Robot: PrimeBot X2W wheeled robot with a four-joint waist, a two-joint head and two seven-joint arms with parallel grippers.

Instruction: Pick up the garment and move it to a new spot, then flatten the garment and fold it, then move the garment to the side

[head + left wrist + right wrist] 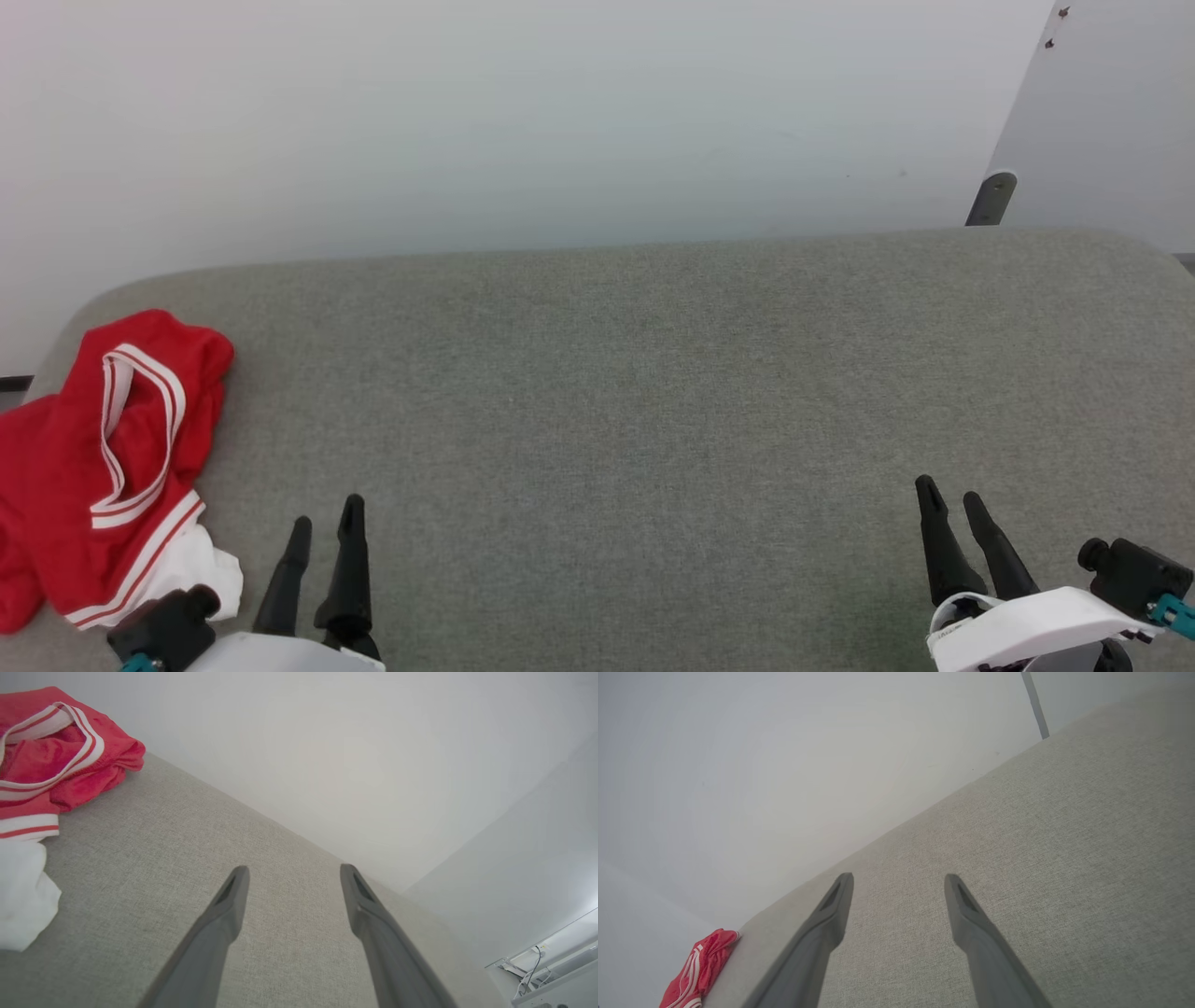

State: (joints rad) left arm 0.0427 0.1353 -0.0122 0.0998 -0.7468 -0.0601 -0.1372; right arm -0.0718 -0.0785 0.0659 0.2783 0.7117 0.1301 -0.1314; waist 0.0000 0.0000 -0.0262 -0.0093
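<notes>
Left pincer [327, 513] spread wide, empty, right pincer [948, 491] likewise

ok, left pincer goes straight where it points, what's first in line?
The left pincer probably meets the white wall first, past grey cushion; the garment lies off to its left. Depth unclear.

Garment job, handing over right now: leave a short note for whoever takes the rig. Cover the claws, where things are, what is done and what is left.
Left claw: open, empty, beside the garment, not touching it.
Right claw: open, empty, at the right part of the grey cushion.
Garment: crumpled heap at the cushion's left end, striped neckline up, white sleeve end toward the robot.
Done: nothing yet; garment not picked up.
Left: pick up, move, flatten, fold, set aside.
</notes>
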